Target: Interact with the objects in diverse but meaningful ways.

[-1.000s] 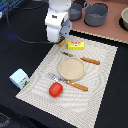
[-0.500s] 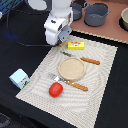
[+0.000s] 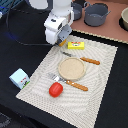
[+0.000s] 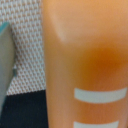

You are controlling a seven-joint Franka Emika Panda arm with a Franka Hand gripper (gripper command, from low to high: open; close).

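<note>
My pincer (image 3: 63,44) hangs low over the far edge of the woven placemat (image 3: 102,95), at the exterior view's left of the flat yellow box (image 3: 76,45); the wrist view is filled by an orange ridged block (image 4: 85,60) with pale stripes, right up against the camera and running lengthwise through the picture, so I judge that block to sit between or directly under my fingers; whether the fingers are spread or pressed on it I cannot tell, since neither view shows the fingertips clearly. The yellow box lies just beside the pincer toward the exterior view's right, long axis roughly along the mat's far edge; the red tomato (image 3: 55,89) rests on the mat's near part, well apart; the light blue carton (image 3: 19,78) stands off the mat on the black table (image 3: 15,47), at the exterior view's left. A round plate (image 3: 71,68) occupies the mat's middle, with a knife (image 3: 90,61) beyond it and a fork (image 3: 70,82) in front; any next move turns on the block's long axis relative to my fingers.
</note>
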